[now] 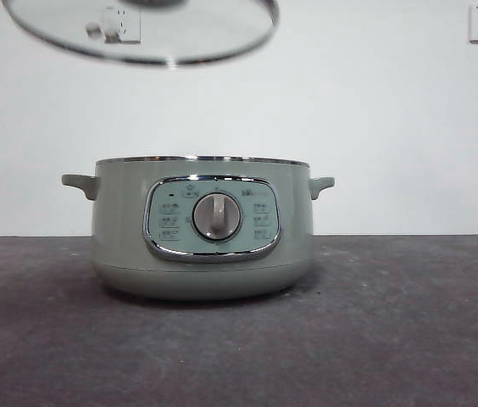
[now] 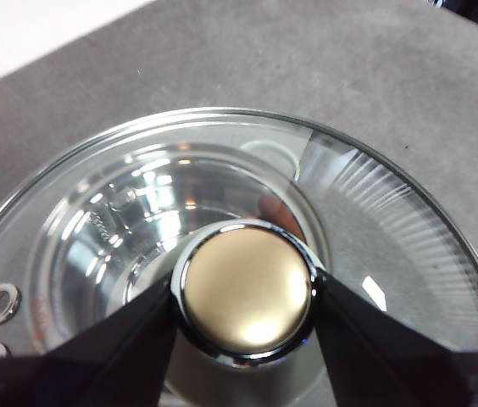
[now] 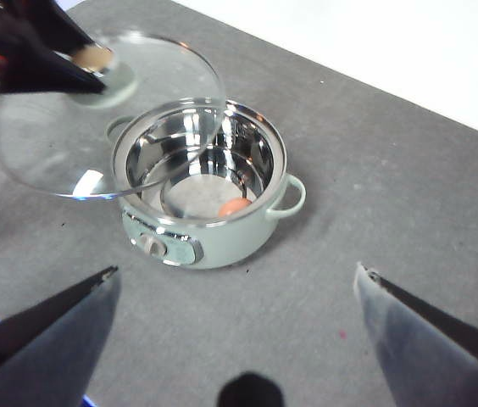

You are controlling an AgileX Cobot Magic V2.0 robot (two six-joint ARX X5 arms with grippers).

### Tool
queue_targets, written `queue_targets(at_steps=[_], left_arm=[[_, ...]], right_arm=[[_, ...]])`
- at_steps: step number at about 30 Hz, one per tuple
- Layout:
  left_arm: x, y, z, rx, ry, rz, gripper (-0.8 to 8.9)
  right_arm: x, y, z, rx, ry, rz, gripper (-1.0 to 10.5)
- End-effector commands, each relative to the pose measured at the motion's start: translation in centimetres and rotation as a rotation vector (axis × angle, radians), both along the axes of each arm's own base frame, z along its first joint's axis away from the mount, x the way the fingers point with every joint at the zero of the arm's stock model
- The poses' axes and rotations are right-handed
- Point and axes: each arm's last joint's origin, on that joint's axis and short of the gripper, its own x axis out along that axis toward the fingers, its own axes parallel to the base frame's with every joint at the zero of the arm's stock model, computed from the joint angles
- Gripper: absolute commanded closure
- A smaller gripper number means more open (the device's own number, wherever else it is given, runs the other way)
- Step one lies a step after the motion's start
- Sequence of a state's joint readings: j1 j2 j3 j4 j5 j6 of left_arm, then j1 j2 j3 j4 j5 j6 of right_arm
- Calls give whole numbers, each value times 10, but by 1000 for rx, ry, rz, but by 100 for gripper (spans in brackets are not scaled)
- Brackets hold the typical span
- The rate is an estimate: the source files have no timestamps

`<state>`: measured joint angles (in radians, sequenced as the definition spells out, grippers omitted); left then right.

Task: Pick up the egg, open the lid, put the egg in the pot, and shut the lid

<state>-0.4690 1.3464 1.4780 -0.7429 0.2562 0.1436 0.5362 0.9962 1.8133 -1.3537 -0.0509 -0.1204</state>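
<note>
With the egg lying inside the pot at frame centre, the left gripper, clamped on the knob of the lid at upper left, must lower it onto the rim while the right gripper waits wide open and empty.

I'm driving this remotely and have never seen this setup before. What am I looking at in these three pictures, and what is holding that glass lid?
This is a two-armed table robot; each arm ends in a gripper with two black jaws.

The front view looks level across the grey table at the pot. The lid hangs in the air above it, off to one side.

The left wrist view looks down from the left arm. The left gripper has its jaws shut on the lid's knob, so this arm holds the lid.

The right wrist view looks down from the right arm, well above the table. The right gripper is open and holds nothing. From here you see the open pot with the egg lying on its bottom.
</note>
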Motion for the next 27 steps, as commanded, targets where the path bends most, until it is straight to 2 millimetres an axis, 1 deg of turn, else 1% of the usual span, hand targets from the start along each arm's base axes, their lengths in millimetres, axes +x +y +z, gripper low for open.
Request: queue_targets(at_steps=[1, 4, 7, 13, 16, 19, 23, 27], left_arm=[[6, -6, -7, -61, -69, 1, 820], [14, -11, -24, -73, -80, 12, 820], [23, -15, -37, -57, -76, 31, 820], [45, -28, -56, -51, -69, 31, 820], [53, -37, -68, -35, -56, 32, 820], [59, -42, -77, -25, -41, 31, 820], [66, -47, -86, -7, -35, 43, 820], [70, -50, -93, 2, -23, 45, 820]], right_arm=[[-17, -10, -11, 20, 26, -27, 476], [-35, -22, -20, 45, 11, -60, 476], [-52, -33, -29, 69, -6, -99, 476], [-75, -47, -49, 130, -8, -140, 476], [-82, -51, -57, 145, -5, -147, 476], [-86, -54, -64, 159, -1, -157, 476], [-87, -55, -71, 149, 3, -182, 476], [-86, -54, -73, 142, 9, -185, 476]])
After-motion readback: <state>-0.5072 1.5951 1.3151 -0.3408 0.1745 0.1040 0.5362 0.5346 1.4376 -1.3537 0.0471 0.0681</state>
